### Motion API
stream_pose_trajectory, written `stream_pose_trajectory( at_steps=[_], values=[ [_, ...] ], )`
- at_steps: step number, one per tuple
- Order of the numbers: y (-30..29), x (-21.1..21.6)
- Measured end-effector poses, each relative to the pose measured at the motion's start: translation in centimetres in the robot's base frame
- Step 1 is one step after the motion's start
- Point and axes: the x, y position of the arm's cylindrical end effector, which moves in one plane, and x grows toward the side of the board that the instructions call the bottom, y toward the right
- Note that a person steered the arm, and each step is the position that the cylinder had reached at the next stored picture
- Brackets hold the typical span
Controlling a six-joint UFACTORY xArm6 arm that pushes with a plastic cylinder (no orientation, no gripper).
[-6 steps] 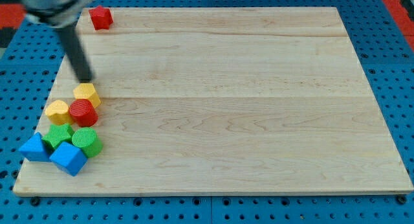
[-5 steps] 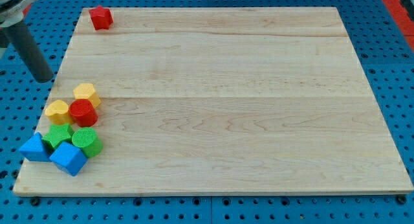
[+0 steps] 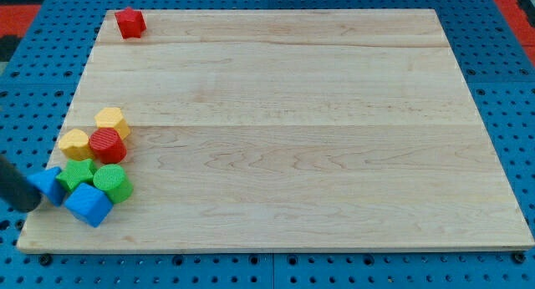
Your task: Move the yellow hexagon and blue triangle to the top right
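The yellow hexagon (image 3: pixel 111 121) sits near the board's left edge, at the top of a cluster of blocks. The blue triangle (image 3: pixel 49 182) lies at the cluster's lower left. My tip (image 3: pixel 35 205) comes in from the view's left edge and rests against the blue triangle's left side, partly covering it. The tip is well below and left of the yellow hexagon.
The cluster also holds a second yellow block (image 3: pixel 75 144), a red cylinder (image 3: pixel 107 144), a green star (image 3: pixel 78 174), a green cylinder (image 3: pixel 111 182) and a blue cube (image 3: pixel 88 204). A red block (image 3: pixel 129 22) sits at the wooden board's (image 3: pixel 292 155) top left corner.
My tip has swung from above the yellow hexagon out past the board's left edge and down to the blue triangle's left side. The triangle looks nudged slightly right.
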Motion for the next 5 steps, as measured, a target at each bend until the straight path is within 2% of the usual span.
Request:
stream_pose_trajectory(
  at_steps=[2,3,4,5],
  values=[
    [3.8,-7.0],
    [0.5,-7.8],
    [2.1,-10.4],
    [9.2,-13.5]
  ],
)
